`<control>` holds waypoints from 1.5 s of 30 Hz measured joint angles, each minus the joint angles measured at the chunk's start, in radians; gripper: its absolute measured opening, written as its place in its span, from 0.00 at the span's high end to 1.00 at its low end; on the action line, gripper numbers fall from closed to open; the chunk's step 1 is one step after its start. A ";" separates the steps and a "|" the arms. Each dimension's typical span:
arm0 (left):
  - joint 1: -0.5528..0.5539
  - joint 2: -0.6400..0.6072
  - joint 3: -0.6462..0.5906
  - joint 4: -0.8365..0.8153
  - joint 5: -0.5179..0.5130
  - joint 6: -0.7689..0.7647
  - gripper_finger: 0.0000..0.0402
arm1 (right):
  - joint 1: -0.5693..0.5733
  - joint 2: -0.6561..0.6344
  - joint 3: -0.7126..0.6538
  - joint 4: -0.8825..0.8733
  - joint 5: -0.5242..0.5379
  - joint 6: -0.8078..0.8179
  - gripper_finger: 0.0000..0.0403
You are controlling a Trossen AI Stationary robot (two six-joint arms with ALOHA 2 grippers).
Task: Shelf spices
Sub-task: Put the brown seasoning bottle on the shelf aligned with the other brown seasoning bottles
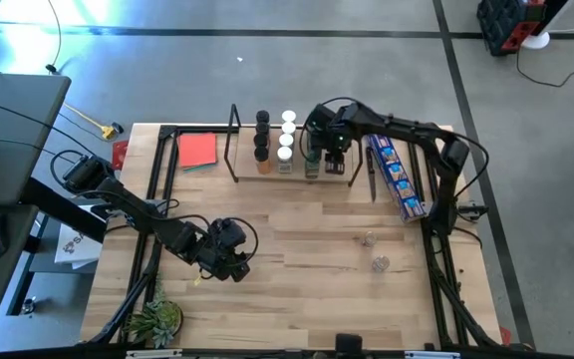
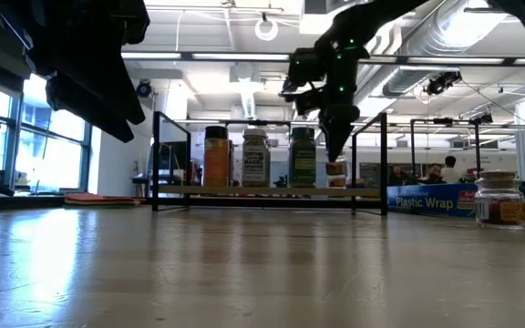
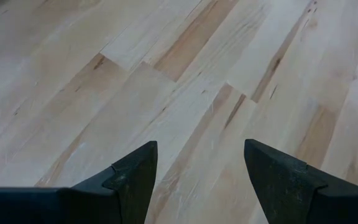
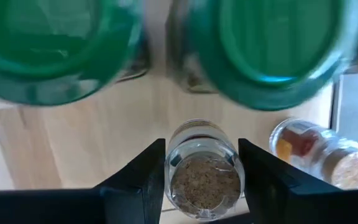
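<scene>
Glass, most likely, and small: that is how these spices look set to handle, as rigid little cylinders, light, smooth-sided and apt to slip or tip, so the sound hold is across the round body just under the lid, jaws square to the jar and firm rather than hard. Starting at the left of the high view, the left claw hangs over bare desk with its fingers spread and nothing between them, well apart from every jar. Further along stands the shelf, a low wooden rack with black loop frames, already carrying rows of black-lidded jars, white-lidded jars and green-lidded jars. Over the rack's right-hand part is the right claw, clenched on a clear jar of tan granules; the wrist view shows a finger against each side of its round wall, with shelf wood beneath, though whether the base has touched down I cannot tell. Another clear jar stands upright just beside it. To the right again, two loose jars wait on the open desk, near each other and well clear of the rack; being clear and low, they would be easy to knock over on approach.
</scene>
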 joint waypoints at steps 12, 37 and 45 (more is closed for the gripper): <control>0.000 0.000 0.000 0.000 0.001 0.000 0.41 | -0.075 0.001 0.000 0.036 0.001 0.001 0.45; 0.000 0.000 0.000 0.000 0.000 -0.001 0.41 | -0.018 -0.143 0.000 -0.019 0.124 0.043 0.44; 0.000 0.000 0.000 0.001 -0.006 -0.002 0.41 | 0.352 -0.380 -0.033 -0.173 0.097 0.070 0.44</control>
